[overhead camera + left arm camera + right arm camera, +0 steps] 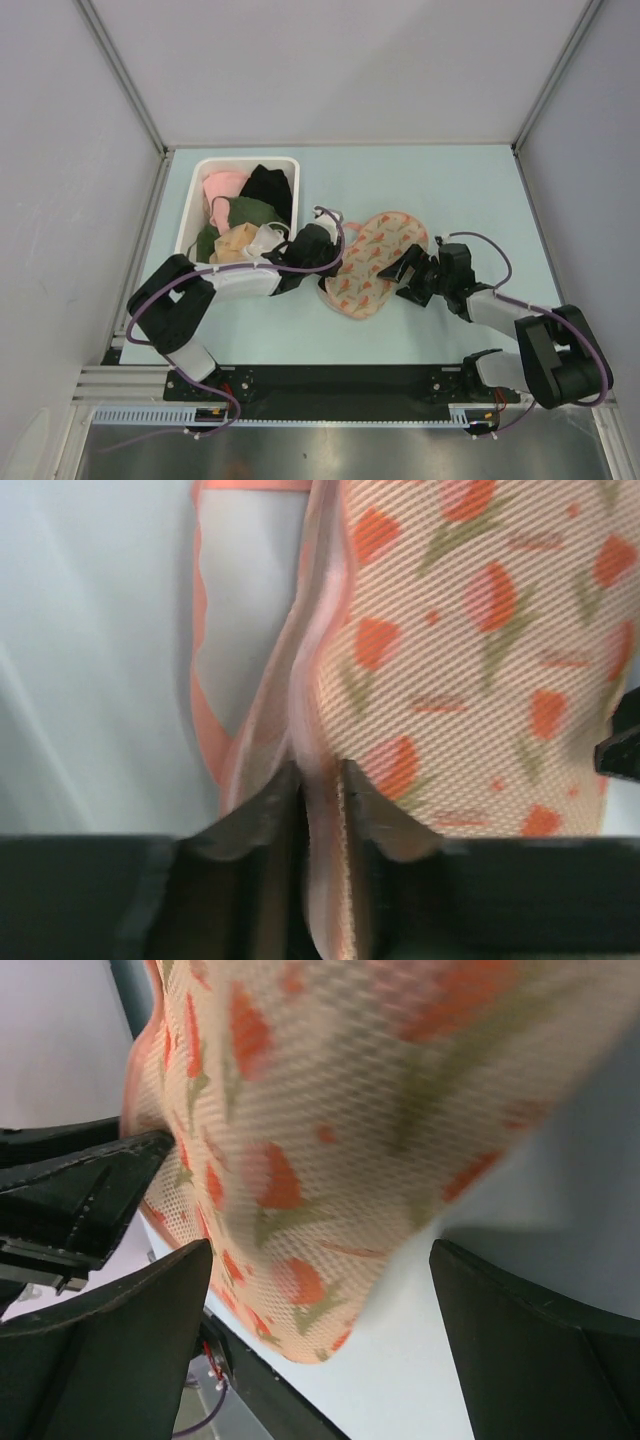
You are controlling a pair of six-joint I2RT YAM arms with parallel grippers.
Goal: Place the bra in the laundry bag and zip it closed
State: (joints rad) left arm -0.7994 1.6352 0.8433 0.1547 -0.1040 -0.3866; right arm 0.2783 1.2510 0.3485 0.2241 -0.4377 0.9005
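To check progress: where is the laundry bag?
Top view: the laundry bag lies mid-table, right of the white bin, between the left gripper and right gripper.

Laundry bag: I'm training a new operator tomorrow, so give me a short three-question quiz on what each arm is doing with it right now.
1. True or false: the left gripper is shut on the edge of the bag.
2. Pick one. The right gripper is: A) shut on the zipper edge; B) open, at the bag's edge; C) lifted well clear of the bag.
3. Fill in: in the top view, the white bin sits to the bag's ___.

Key: 1 true; 2 B; 3 left.
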